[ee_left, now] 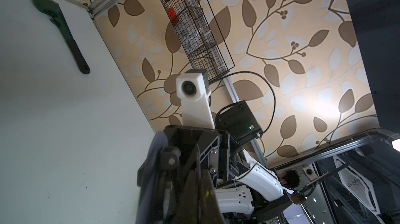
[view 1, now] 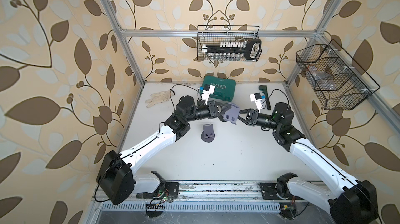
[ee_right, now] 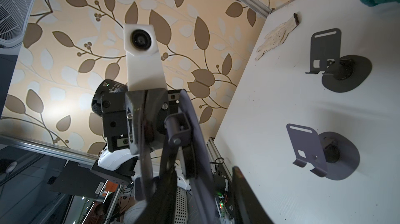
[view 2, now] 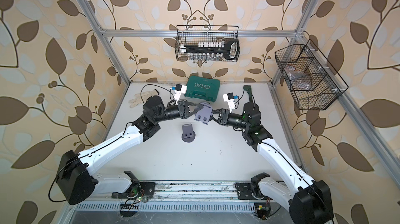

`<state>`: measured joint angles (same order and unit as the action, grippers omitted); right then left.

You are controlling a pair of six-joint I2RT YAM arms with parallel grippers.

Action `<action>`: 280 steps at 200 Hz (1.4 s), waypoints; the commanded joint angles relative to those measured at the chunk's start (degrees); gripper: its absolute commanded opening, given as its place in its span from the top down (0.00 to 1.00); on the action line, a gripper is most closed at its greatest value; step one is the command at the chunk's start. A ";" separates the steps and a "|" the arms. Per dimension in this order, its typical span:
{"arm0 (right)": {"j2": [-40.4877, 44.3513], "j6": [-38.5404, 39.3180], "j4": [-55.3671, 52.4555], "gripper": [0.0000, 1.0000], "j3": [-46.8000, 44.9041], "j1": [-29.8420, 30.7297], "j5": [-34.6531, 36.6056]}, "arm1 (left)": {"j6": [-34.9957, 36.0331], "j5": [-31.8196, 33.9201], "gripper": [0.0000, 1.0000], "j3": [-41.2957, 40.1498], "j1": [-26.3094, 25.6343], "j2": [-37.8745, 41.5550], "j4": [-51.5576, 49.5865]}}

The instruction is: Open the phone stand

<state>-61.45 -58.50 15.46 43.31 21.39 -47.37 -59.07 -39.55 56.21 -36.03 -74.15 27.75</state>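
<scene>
— So, whereabouts of the phone stand (view 1: 231, 116)?
— Hangs clear of the table (view 1: 238, 160), just toward 1 o'clock from its middle, between both arms in both top views.
— And the left gripper (view 1: 227, 108)?
— Reaches in from 9 o'clock, clamped tight on the plate.
— And the right gripper (view 1: 239, 112)?
— Points in from 3 o'clock, jaws parted astride the round base. Shows, in the right wrist view, a gap between that base and one finger (ee_right: 240, 190). Not clamped.
— And the hinge (ee_right: 176, 129)?
— Sits between base and plate, both seen edge-on and close to parallel.
— Anything else down there?
— Yes: spare stand (view 1: 208, 133) on the table, toward 8 o'clock of the held one, plate raised off its base. Beside it, in the right wrist view only, darker stand (ee_right: 337, 64), likewise propped up. Also green case (view 1: 218, 90) at 12 o'clock by the far wall, glove (view 1: 157, 100) at 10 o'clock, wrench (view 1: 265, 98) at 2 o'clock.
</scene>
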 commanded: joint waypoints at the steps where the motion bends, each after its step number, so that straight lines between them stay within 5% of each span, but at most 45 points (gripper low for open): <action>1: -1.82 -1.44 3.95 0.75 0.58 3.10 -0.35 | -0.43 -2.59 1.00 0.74 -1.93 -0.53 6.30; 24: -2.39 -2.29 4.80 1.00 0.21 3.31 -0.10 | -1.36 -3.29 1.00 0.82 -1.94 -1.17 7.56; 84: -7.00 -3.75 -1.88 1.00 -1.13 2.55 -1.87 | -1.97 -5.26 1.00 2.20 -1.86 0.75 9.35; 120: -13.63 -14.36 8.97 1.00 -9.38 -0.53 -5.97 | -2.58 -5.60 1.00 3.25 -1.69 2.77 10.62; 152: -17.84 -19.28 15.77 1.00 -13.26 -1.26 -8.23 | 4.38 -6.35 1.00 4.52 -1.69 5.69 7.17; 280: -23.71 -27.89 22.30 1.00 -17.37 -1.46 -17.07 | 19.78 -10.13 1.00 4.50 -0.54 7.26 23.82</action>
<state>-79.77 -82.08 56.25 30.76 20.45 -63.51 -45.43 -41.87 55.31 -35.66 -75.55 21.15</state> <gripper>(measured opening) 0.052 0.049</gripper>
